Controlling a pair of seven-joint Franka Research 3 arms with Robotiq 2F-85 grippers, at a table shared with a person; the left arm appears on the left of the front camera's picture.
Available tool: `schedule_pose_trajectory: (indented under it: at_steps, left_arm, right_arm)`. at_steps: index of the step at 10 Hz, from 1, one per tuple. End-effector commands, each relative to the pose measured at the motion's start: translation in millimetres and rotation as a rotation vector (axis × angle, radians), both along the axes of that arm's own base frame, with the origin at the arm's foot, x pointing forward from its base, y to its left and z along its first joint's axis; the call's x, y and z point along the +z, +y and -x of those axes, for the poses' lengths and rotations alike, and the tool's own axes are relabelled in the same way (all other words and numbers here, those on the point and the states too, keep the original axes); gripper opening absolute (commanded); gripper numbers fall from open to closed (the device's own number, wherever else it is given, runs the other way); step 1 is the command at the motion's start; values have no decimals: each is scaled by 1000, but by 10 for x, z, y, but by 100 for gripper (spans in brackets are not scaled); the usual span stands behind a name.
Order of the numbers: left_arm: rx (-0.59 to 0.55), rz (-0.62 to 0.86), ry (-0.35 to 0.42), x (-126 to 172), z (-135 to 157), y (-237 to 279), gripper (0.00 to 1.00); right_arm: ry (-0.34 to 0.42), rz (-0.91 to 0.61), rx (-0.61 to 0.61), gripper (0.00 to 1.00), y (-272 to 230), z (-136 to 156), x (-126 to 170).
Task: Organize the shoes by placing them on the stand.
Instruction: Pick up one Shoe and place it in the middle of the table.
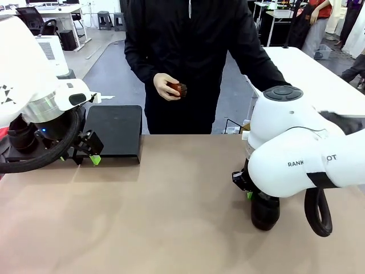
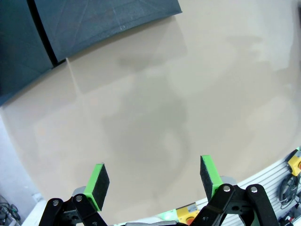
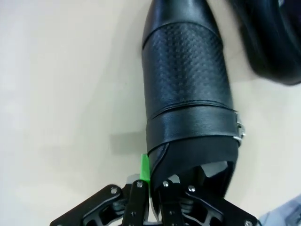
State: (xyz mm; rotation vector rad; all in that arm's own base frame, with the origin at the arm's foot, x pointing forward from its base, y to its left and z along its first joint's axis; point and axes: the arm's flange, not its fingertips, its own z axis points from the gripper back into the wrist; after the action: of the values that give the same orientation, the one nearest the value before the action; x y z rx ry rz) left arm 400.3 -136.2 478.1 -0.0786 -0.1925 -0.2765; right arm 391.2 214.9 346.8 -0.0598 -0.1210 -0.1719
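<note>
The right tool point(image 3: 150, 175) pinches the collar of a shoe point(image 3: 186, 80); next comes lifting it to the stand point(image 1: 117, 128). The left tool point(image 2: 154, 179) hangs wide open.

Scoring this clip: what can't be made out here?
Front view: white right arm hides most of the black glossy leather shoe the right gripper pinches.
Front view: left arm covers the left of the matte-black flat stand.
Right wrist view: black glossy shape, top right, cut by the edge.
Front view: brown item in person's hand, too small.
</note>
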Motion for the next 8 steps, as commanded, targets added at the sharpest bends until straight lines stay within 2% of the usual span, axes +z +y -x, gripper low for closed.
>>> schedule_pose_trajectory:
  at_steps: [1, 4, 5, 6, 7, 8]
  left_arm:
    - [14, 19, -7, -7, 17, 4, 100]
    - [14, 19, -7, -7, 17, 4, 100]
    - [14, 19, -7, -7, 17, 4, 100]
    - [14, 19, -7, -7, 17, 4, 100]
    - [14, 19, -7, -7, 17, 4, 100]
    - [14, 19, -7, -7, 17, 4, 100]
  right_arm:
    - [-65, 59, -15, 0, 490, 232, 373]
    - [-154, 75, 67, 0, 1371, 522, 682]
    - [-141, 63, 86, 0, 1627, 553, 683]
    - [-79, 110, 96, 0, 1804, 579, 661]
    - [-129, 34, 97, 0, 1407, 745, 730]
    - [-129, 34, 97, 0, 1407, 745, 730]
